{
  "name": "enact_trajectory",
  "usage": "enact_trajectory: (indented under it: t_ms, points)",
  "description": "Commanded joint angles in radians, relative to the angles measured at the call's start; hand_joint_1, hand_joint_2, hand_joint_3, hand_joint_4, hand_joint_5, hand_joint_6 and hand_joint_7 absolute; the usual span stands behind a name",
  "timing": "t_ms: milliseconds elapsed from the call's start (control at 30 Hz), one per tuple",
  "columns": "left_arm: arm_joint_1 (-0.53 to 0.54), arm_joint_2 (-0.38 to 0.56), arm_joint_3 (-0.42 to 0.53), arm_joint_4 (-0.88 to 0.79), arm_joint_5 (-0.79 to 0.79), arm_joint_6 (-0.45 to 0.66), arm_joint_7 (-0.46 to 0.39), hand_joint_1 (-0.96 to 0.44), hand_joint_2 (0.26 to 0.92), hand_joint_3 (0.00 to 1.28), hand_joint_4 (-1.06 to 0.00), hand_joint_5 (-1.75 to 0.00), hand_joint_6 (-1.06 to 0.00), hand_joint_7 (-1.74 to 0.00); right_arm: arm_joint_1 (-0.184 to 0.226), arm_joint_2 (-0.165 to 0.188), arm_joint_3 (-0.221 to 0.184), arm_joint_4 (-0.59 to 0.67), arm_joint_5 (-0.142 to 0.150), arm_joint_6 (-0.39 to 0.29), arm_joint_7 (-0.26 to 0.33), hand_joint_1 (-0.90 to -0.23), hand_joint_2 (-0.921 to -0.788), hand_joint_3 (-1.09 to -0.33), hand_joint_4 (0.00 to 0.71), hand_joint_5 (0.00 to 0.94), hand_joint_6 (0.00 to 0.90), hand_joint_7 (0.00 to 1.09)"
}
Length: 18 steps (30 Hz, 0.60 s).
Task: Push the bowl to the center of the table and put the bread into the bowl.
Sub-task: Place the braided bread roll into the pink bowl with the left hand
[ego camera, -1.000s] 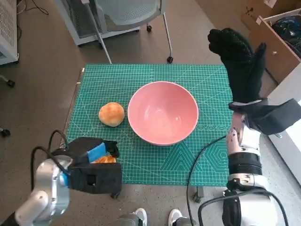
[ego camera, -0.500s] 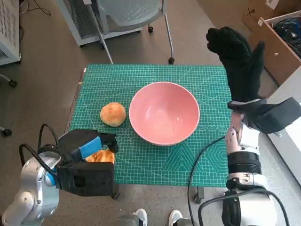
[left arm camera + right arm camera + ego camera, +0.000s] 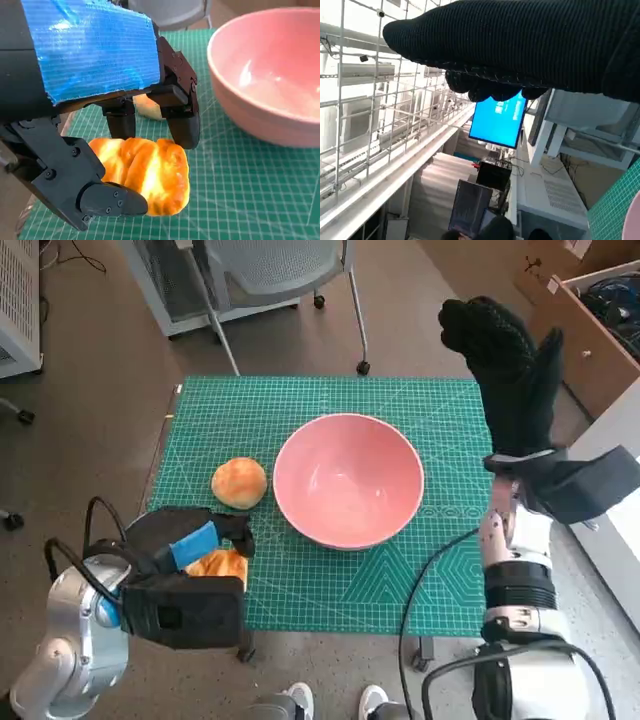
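1. Left hand at the near left corner of the green mat, fingers curled around a golden braided bread; bread looks held from above, fingers on its far side and thumb on its near side, though whether lifted off the mat cannot be told.
2. Pink bowl roughly at the middle of the mat, upright, nothing in it; pushing part of the task judged complete.
3. From the left hand, bowl lies away from the near edge and toward the right edge, close by; its rim close beside the fingers in the left wrist view. Held bread's long axis roughly across the fingers, parallel to the near edge as far as can be judged.
4. Second piece, a round bun, on the mat just left of the bowl, between the left hand and the far edge, apart from both.
5. Right hand raised above the far right corner, gloved fingers extended, holding nothing, well apart from the bread; left hand clearly the nearer one.
6. Coming move judged as: lift, carry over the near left rim, release inside; risk of clipping the rim.
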Motion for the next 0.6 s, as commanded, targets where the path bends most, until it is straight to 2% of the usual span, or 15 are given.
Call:
enact_trajectory:
  t_ms: [33,367,600]
  points:
    - [-0.080,-0.016,0.027,0.006,-0.023,-0.002,-0.016,0.00,0.661,0.49,-0.76,-1.18,-0.66,-1.17,0.007,-0.003,0.000,0.014,-0.005,0.004,0.004,-0.671,-0.921,-0.736,0.223,0.001,0.333,0.05]
    - [-0.344,-0.080,-0.001,0.082,-0.033,0.004,-0.034,0.00,0.760,0.29,-0.80,-1.06,-0.68,-1.15,0.003,-0.004,0.006,0.017,-0.019,0.001,-0.009,-0.660,-0.921,-0.735,0.224,0.001,0.332,0.05]
    - [-0.558,-0.191,-0.072,0.250,-0.023,-0.047,0.006,0.00,0.780,0.25,-0.80,-1.08,-0.69,-1.12,0.014,-0.002,0.011,0.003,-0.030,-0.004,-0.014,-0.662,-0.921,-0.738,0.223,0.000,0.328,0.05]
